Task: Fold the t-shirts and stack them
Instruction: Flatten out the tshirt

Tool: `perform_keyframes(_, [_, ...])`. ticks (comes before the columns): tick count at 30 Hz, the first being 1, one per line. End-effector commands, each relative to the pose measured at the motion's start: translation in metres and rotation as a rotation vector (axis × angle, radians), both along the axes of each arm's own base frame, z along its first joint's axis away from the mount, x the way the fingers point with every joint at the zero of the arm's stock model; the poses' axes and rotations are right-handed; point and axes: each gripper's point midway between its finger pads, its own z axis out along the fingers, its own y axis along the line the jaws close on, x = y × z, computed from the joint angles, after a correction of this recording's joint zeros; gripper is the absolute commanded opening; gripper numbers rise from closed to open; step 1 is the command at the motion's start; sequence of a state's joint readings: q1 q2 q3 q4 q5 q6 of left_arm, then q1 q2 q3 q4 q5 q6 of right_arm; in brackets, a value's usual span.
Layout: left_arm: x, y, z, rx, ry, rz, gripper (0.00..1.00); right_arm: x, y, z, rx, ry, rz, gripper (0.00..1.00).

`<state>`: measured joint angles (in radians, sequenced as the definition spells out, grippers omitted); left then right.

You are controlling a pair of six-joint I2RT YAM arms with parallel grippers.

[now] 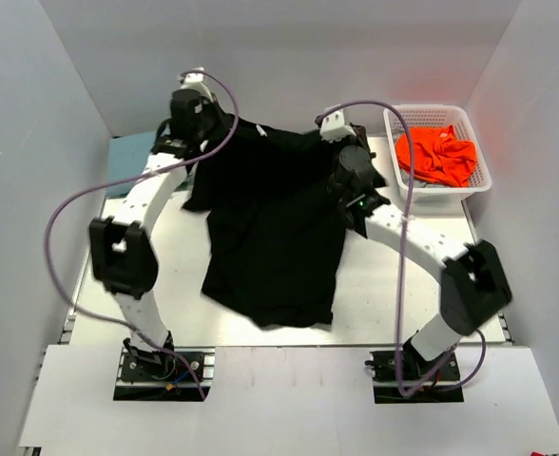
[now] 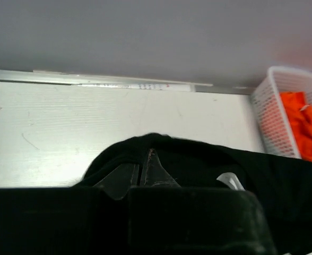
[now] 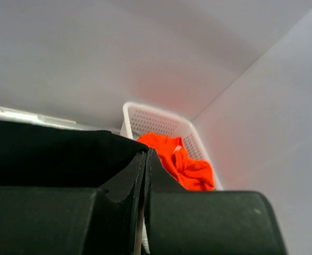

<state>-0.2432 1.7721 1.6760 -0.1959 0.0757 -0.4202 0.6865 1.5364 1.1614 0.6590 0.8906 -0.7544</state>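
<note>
Left end effector (image 2: 147, 159) pinching black tee (image 1: 279, 247) at shoulder | right end effector (image 3: 146, 159) pinching other shoulder | handling: soft, light, limp | best hold: shoulder seams

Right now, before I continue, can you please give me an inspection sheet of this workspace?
Surface: white table, partly covered.
Job's things: soft black t-shirt lifted at its far edge; crumpled orange t-shirt in the white plastic mesh basket; flat light blue cloth far left, perhaps a shirt.
Clutter: that basket, far right.
Grippers: left end effector and right end effector both shut on the black t-shirt.
Cables: purple cables loop beside both arms.
Surroundings: plain white walls; nothing else seen.
</note>
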Motion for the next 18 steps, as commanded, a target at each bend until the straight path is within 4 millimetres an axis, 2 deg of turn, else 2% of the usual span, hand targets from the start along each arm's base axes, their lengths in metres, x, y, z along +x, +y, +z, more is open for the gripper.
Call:
perform_keyframes(1, [0.033, -0.004, 0.061, 0.018, -0.234, -0.010, 0.00, 0.039, -0.012, -0.006, 0.180, -0.040, -0.033, 0.00])
perform_keyframes(2, [0.056, -0.011, 0.023, 0.058, -0.194, -0.030, 0.00, 0.052, -0.007, -0.015, 0.194, -0.026, -0.027, 0.00])
perform_keyframes(3, [0.068, -0.013, 0.013, 0.071, -0.194, -0.032, 0.00, 0.071, -0.017, -0.028, 0.181, -0.004, -0.056, 0.00])
perform_keyframes(4, [0.082, -0.016, 0.027, 0.078, -0.249, -0.032, 0.00, 0.081, -0.016, -0.024, 0.191, -0.016, -0.044, 0.00])
perform_keyframes(5, [0.095, -0.018, 0.020, 0.093, -0.261, -0.034, 0.00, 0.090, -0.017, -0.031, 0.193, -0.003, -0.052, 0.00])
perform_keyframes(6, [0.120, -0.021, -0.028, 0.138, -0.216, -0.033, 0.00, 0.110, -0.012, -0.071, 0.162, 0.062, -0.059, 0.00])
perform_keyframes(7, [0.136, -0.024, -0.007, 0.136, -0.288, -0.028, 0.00, 0.128, -0.024, -0.044, 0.203, 0.004, -0.080, 0.00])
perform_keyframes(8, [0.149, -0.027, -0.015, 0.143, -0.305, -0.028, 0.00, 0.143, -0.024, -0.071, 0.179, 0.054, -0.094, 0.00])
perform_keyframes(9, [0.157, -0.040, -0.014, 0.144, -0.347, -0.053, 0.00, 0.160, -0.037, -0.097, 0.157, 0.089, -0.132, 0.00])
perform_keyframes(10, [0.167, -0.047, -0.031, 0.089, -0.412, -0.114, 0.00, 0.172, -0.037, -0.059, 0.190, 0.019, -0.142, 0.00])
perform_keyframes(11, [0.172, -0.044, -0.037, 0.018, -0.435, -0.099, 0.00, 0.187, -0.044, -0.082, 0.171, 0.049, -0.172, 0.00])
perform_keyframes(12, [0.179, -0.038, -0.023, -0.081, -0.468, -0.062, 0.00, 0.201, -0.047, -0.080, 0.178, 0.032, -0.184, 0.00])
perform_keyframes(13, [0.193, -0.035, -0.050, -0.096, -0.463, -0.020, 0.01, 0.214, -0.051, -0.079, 0.186, 0.025, -0.195, 0.00])
perform_keyframes(14, [0.194, -0.038, -0.045, -0.132, -0.495, -0.032, 0.25, 0.224, -0.058, -0.060, 0.203, -0.002, -0.197, 0.00])
perform_keyframes(15, [0.193, -0.036, -0.041, -0.194, -0.509, -0.044, 0.54, 0.237, -0.059, -0.092, 0.209, 0.034, -0.207, 0.05])
perform_keyframes(16, [0.193, -0.036, -0.040, -0.219, -0.531, -0.046, 0.63, 0.243, -0.072, -0.076, 0.223, 0.014, -0.224, 0.22])
perform_keyframes(17, [0.195, -0.034, -0.043, -0.240, -0.506, -0.026, 0.95, 0.246, -0.070, -0.067, 0.225, 0.019, -0.209, 0.40])
perform_keyframes(18, [0.196, -0.033, -0.042, -0.255, -0.494, -0.012, 1.00, 0.247, -0.069, -0.074, 0.216, 0.043, -0.210, 0.78])
